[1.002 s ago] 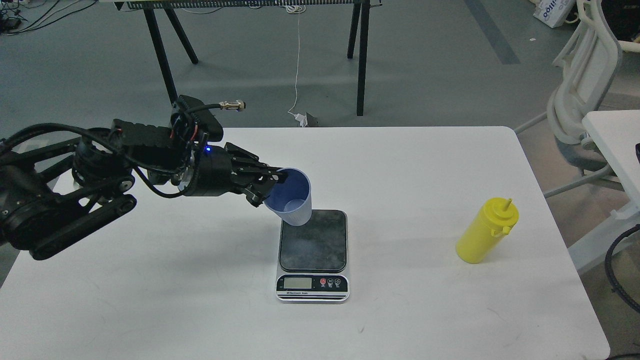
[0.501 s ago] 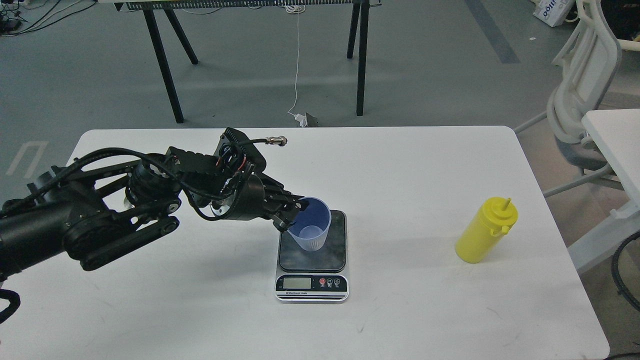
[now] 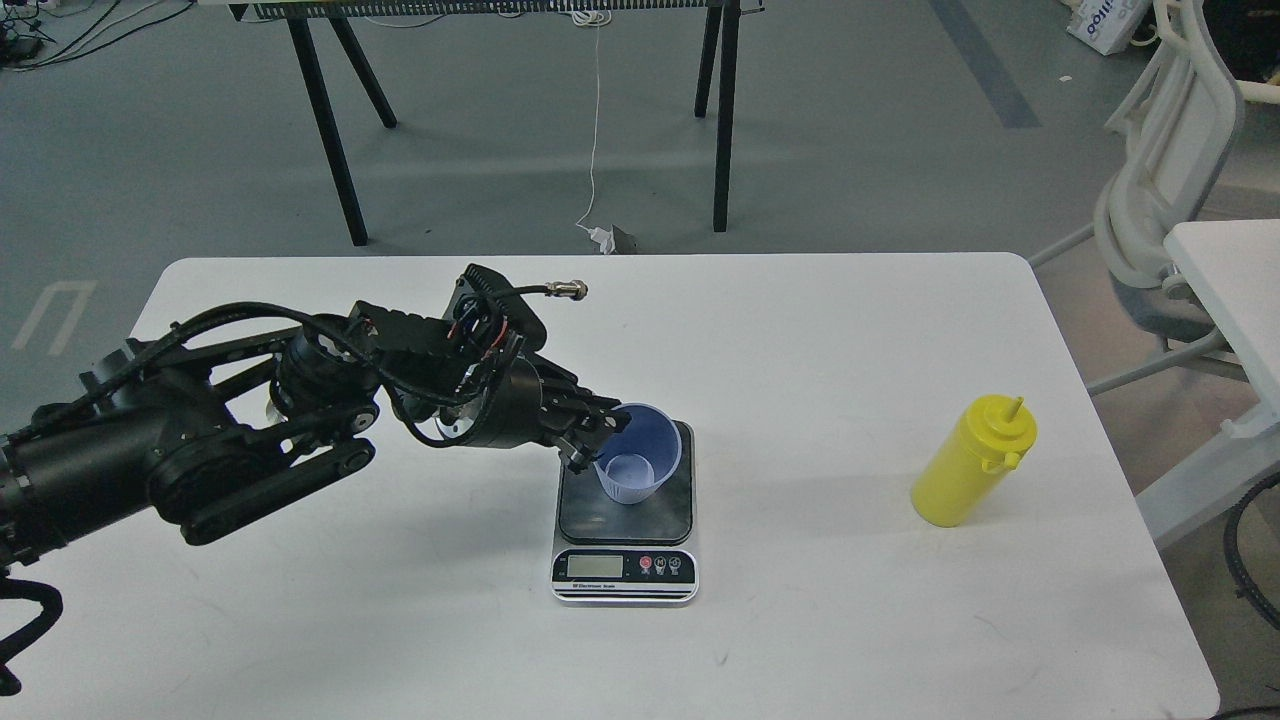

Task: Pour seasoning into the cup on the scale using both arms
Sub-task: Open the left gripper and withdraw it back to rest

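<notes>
My left fingers [image 3: 600, 436] are open at the left rim of the cup [image 3: 640, 455], letting go of the thin plastic wall. The cup is light blue, tapered and translucent, with fine ribbing near the base. It sits on the left-centre of the scale [image 3: 626, 520] plate and leans slightly away from my arm; I cannot tell whether its base is fully flat on the plate.

The scale is a flat rectangle. It has a dark, smudged weighing plate with rounded corners, and a silver-white front strip carrying a small grey LCD and round buttons, one of them red.

The seasoning [image 3: 972, 462] is a tall yellow plastic squeeze bottle with a screw cap, pointed nozzle and a small tethered tip cap. It stands on the table [image 3: 800, 620] well to the right of the scale, with nothing touching it.

The table is matte white with rounded corners and faint scuffs.

My left arm is black and jointed, with exposed cables and a metal connector sticking up near the wrist. My right arm does not show.
</notes>
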`<state>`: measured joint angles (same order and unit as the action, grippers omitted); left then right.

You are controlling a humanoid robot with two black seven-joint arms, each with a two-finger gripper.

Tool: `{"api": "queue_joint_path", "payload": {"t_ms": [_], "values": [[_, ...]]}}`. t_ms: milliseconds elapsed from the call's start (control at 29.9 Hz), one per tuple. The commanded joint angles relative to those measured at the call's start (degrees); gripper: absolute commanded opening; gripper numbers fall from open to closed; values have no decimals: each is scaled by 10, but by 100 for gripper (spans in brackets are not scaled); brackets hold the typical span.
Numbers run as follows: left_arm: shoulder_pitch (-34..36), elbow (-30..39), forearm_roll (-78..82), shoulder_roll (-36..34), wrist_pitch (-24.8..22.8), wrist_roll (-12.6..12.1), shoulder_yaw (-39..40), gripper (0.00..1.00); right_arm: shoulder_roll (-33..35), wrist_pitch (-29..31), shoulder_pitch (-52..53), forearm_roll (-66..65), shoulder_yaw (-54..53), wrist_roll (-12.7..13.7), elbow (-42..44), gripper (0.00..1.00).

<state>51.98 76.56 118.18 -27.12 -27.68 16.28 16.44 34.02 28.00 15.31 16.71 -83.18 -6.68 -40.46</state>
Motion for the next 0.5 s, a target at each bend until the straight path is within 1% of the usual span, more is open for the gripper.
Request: {"api": "queue_joint_path", "payload": {"t_ms": [0,67,134,200,334,468], "values": [[5,1,-4,-2,2,1,5,66,1,0,-2,0,0,0,-1,100],[8,3,-12,-8,6,3,13,77,5,0,-6,0,0,0,-1,100],[15,3,-48,-18,7,5,36,80,9,0,-13,0,-1,0,-8,100],[20,3,-112,-32,6,4,66,86,10,0,-23,1,-7,0,-15,100],[35,-16,-236,-37,7,1,82,90,17,0,-52,1,-19,0,-41,100],[57,-41,-313,-47,9,4,97,93,17,0,-113,1,-46,0,-94,100]]}}
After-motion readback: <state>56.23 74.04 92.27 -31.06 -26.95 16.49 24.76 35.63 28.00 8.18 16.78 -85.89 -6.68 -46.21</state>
